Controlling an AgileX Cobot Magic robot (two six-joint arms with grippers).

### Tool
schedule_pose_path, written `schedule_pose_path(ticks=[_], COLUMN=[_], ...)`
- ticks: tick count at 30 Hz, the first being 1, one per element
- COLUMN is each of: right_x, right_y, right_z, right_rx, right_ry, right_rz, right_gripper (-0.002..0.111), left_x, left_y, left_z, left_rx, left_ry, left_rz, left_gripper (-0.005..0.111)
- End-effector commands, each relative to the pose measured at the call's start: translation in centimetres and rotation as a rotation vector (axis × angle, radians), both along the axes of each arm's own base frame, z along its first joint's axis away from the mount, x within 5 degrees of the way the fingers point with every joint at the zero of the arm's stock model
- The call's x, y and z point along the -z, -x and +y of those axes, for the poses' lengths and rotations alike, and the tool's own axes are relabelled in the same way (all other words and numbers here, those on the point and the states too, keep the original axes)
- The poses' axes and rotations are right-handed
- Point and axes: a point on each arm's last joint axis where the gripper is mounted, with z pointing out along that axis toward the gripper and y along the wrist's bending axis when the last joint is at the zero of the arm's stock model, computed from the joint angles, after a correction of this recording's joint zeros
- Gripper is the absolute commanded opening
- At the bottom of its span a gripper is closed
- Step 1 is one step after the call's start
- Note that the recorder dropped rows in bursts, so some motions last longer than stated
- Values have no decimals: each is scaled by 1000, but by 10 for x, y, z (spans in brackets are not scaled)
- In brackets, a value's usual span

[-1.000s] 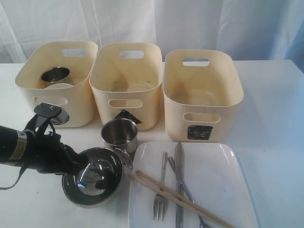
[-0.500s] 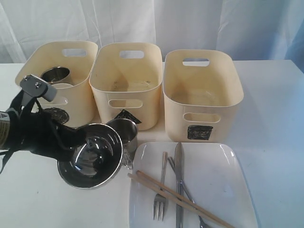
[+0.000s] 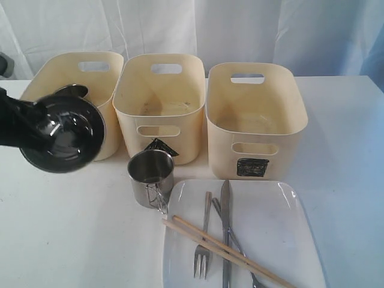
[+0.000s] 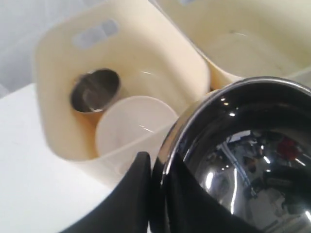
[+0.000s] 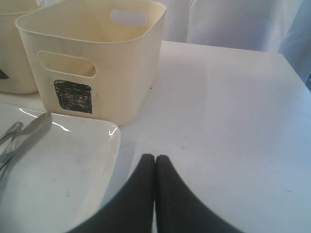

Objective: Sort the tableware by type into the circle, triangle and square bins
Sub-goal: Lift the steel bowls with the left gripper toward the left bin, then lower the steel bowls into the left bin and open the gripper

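Four utensils lie nearest, on the large white rounded-square plate (image 3: 276,228): steel fork (image 3: 204,258), steel knife (image 3: 225,228), steel spoon (image 3: 216,206), and a pair of wooden chopsticks (image 3: 228,251) laid across them. The right gripper (image 5: 155,158) sits low over the white table (image 3: 342,180) just right of the plate, fingers pressed together, holding nothing.

A little farther, a steel mug with wire handle (image 3: 150,174) stands upright just left of the plate's far corner and close in front of the middle cream plastic tub (image 3: 159,90), which carries the triangle mark.

Far left: the left gripper (image 4: 158,167) is clamped on the rim of the shiny steel bowl (image 3: 60,135), one finger outside and one inside. The bowl is off the table, tipped steeply, in front of the near wall of the left cream plastic tub (image 3: 111,90). The bowl hides that tub's mark. A small white bowl (image 4: 133,128) and a second steel mug (image 4: 95,90) already sit inside. The right cream plastic tub (image 3: 258,102), marked with a square, looks empty.

Risks, as a judgement:
- **Slipping:** a thin grip on a slick rim at this tilt may let the bowl swing or slip.
- **Hitting the tub:** coming in too low would knock the near wall and shove the tub.
- **Bad landing:** releasing from high up would drop it on the white bowl or the mug, so it could bounce, tip the mug, or end up propped on the edge.
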Motion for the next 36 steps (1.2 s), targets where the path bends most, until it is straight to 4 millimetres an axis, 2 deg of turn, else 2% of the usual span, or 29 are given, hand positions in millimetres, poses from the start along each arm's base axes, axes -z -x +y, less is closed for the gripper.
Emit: schedule_pose_path(ticks=[1, 3, 6, 10, 12, 15, 16, 20, 31, 36], right_x=[0, 0, 0, 0, 0, 0, 0, 0, 0, 0], right_y=[0, 0, 0, 0, 0, 0, 0, 0, 0, 0], right_z=[0, 0, 0, 0, 0, 0, 0, 0, 0, 0], right_rx=[8, 8, 8, 8, 8, 8, 8, 8, 8, 8], right_ry=[-4, -4, -4, -4, -4, -4, -4, -4, -4, -4], right_rz=[-6, -6, -6, -6, -6, -6, -6, -6, -6, -6], right_gripper=[0, 0, 0, 0, 0, 0, 0, 0, 0, 0], left_x=[-31, -42, -70, -84, -88, -78, -69, -51, -21, -4], left_y=[-9, -14, -27, -40, -54, -75, -83, -104, -144, -151], left_z=[11, 14, 16, 16, 15, 9, 7, 6, -6, -10], left_rx=[-131, -179, -229, -252, -280, -272, -278, -302, -278, -252], left_ry=[-24, -31, -57, -90, -110, -126, -140, -218, -243, -271], left_rz=[-121, -160, -246, -285, -296, -260, -235, -192, -125, -84], left_gripper=[0, 0, 0, 0, 0, 0, 0, 0, 0, 2])
